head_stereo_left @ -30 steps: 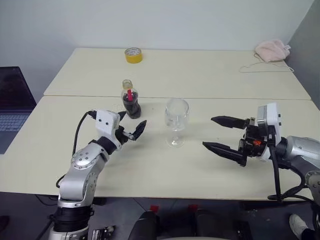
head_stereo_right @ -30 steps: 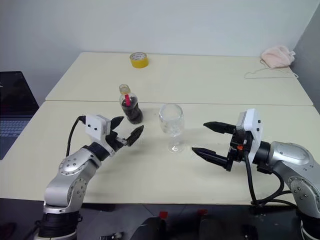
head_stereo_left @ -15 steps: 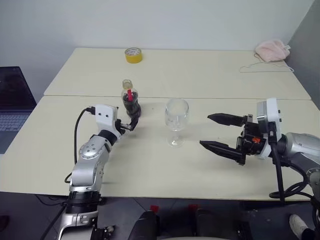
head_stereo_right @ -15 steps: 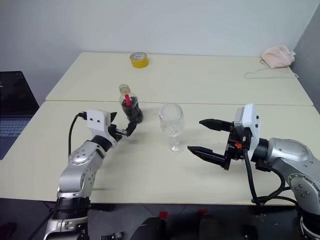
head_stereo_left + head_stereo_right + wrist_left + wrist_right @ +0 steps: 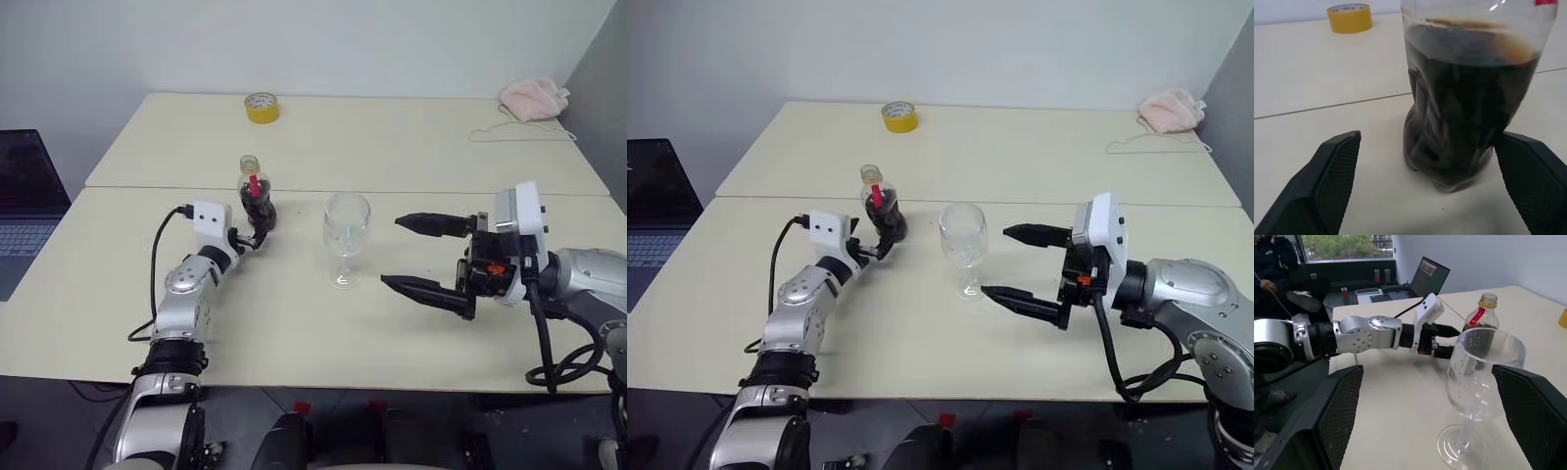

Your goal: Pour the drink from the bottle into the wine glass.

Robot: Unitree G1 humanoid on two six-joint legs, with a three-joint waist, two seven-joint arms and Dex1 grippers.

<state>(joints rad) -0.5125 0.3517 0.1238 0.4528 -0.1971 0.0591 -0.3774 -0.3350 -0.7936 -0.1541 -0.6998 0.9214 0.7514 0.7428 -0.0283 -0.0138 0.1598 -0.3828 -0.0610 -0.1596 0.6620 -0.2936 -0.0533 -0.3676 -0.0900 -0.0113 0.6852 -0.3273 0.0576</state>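
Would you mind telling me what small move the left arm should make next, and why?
Probably close the left gripper on the bottle. Its open fingers already stand either side of the bottle's lower body, which holds the dark drink, with a gap showing only on the left. The wine glass stands empty alongside.

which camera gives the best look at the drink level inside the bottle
The left wrist view: the bottle sits between the left gripper's open fingers, the drink's surface plain. Both eye views show it small; the right wrist view sees it behind the wine glass.
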